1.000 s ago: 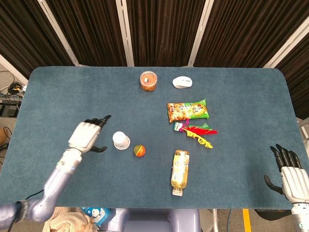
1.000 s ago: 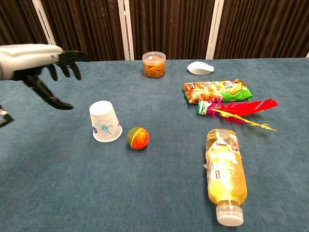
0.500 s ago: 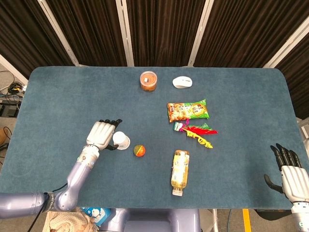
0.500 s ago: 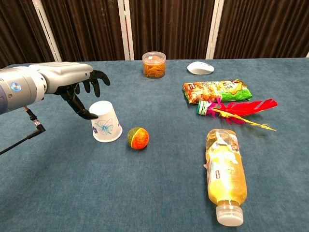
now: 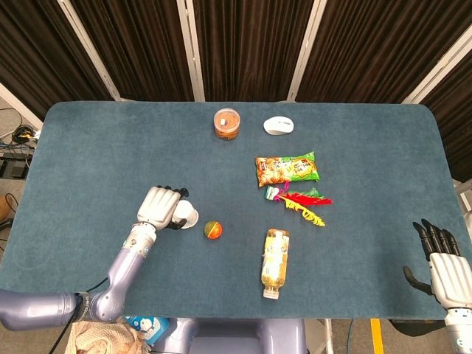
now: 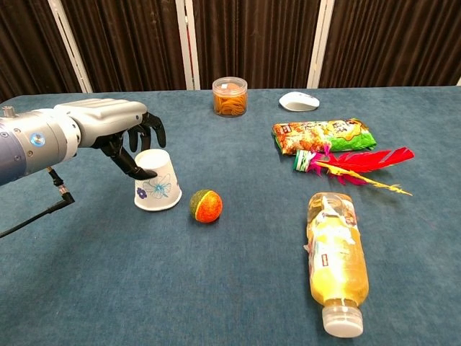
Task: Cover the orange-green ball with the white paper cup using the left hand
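The white paper cup [image 5: 189, 216] [image 6: 160, 192] stands upside down on the blue table, left of centre, slightly tilted. My left hand [image 5: 162, 206] [image 6: 108, 124] has closed around its upper part: the thumb presses the near side and the fingers curl over the far side. Just right of the cup lies the orange-green ball [image 5: 213, 229] [image 6: 206, 205], uncovered and a short gap away. At the table's front right corner my right hand [image 5: 445, 269] hangs with its fingers spread and nothing in it; the chest view does not show it.
A juice bottle [image 5: 275, 262] [image 6: 336, 263] lies on its side right of the ball. Further back are a feather shuttlecock [image 5: 299, 200], a snack bag [image 5: 287, 168], a round jar [image 5: 227, 122] and a white mouse [image 5: 279, 125].
My left hand has moved right from open air to the cup and closed its fingers and thumb around it. The cup has tipped slightly. The right hand has not moved.
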Tool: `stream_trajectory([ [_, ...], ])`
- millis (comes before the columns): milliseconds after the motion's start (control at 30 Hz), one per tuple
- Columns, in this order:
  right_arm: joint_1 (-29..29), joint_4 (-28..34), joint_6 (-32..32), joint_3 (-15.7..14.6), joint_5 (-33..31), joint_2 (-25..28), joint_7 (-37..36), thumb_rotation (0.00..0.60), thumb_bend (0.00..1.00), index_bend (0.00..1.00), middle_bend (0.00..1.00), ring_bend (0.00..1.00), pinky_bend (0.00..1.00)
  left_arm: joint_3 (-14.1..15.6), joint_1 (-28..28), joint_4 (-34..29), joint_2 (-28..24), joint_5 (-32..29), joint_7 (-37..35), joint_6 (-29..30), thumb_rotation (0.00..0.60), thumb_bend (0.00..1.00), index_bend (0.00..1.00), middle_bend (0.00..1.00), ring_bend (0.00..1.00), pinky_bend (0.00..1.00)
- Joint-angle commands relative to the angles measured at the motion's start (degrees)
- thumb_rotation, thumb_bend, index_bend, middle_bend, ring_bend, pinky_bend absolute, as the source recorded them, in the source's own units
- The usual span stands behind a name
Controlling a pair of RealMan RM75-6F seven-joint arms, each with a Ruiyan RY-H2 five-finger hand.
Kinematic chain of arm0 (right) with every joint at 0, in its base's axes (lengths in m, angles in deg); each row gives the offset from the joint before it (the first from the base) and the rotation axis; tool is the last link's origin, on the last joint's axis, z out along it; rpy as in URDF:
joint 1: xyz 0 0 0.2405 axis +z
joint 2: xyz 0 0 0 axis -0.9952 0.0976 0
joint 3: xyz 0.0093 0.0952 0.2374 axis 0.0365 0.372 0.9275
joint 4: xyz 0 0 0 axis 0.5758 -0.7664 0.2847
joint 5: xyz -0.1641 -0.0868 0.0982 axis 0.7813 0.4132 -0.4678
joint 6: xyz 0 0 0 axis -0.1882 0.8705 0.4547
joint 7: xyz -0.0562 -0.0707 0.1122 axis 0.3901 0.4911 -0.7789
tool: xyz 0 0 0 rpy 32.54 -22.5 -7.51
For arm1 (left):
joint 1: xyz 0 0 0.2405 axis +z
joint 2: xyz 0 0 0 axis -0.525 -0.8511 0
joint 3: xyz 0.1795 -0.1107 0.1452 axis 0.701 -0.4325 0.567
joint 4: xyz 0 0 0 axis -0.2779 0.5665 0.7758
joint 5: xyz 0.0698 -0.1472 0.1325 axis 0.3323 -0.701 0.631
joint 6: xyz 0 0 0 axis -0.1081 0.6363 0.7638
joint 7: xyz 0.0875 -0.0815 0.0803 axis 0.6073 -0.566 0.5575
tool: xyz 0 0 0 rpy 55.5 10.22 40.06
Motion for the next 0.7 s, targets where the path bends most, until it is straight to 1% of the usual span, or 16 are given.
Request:
stream_trajectory([
  [33, -0.01, -0.02, 0.0, -0.02, 0.02, 0.0, -0.01, 0.6, 0.35, 0.0, 0.0, 0.0, 0.03, 0.18, 0.03, 0.26, 0.12, 0.93, -0.77, 0.26, 0.6, 0.3, 0.33, 0.48, 0.39, 0.43],
  [267, 0.0, -0.01, 0.03, 0.01, 0.0, -0.02, 0.06, 0.6, 0.35, 0.0, 0.0, 0.0, 0.03, 0.36, 0.34, -0.74, -0.92, 3.71, -3.05, 0.55, 0.6, 0.3, 0.34, 0.48, 0.39, 0.44],
  [533, 0.01, 0.04, 0.12, -0.02, 0.14, -0.07, 0.25, 0.6, 0.35, 0.0, 0.0, 0.0, 0.03, -2.01, 0.56, -7.04, -4.39, 8.76, -6.85, 2.36, 0.6, 0.3, 0.33, 0.48, 0.39, 0.44],
  [700, -0.07, 0.1, 0.27, -0.08, 0.24, -0.08, 0.37, 0.6, 0.35, 0.0, 0.0, 0.0, 0.03, -1.93, 0.56, -9.8, -4.66, 11.07, -8.63, 2.31, 0.6, 0.3, 0.33, 0.48, 0.39, 0.44],
])
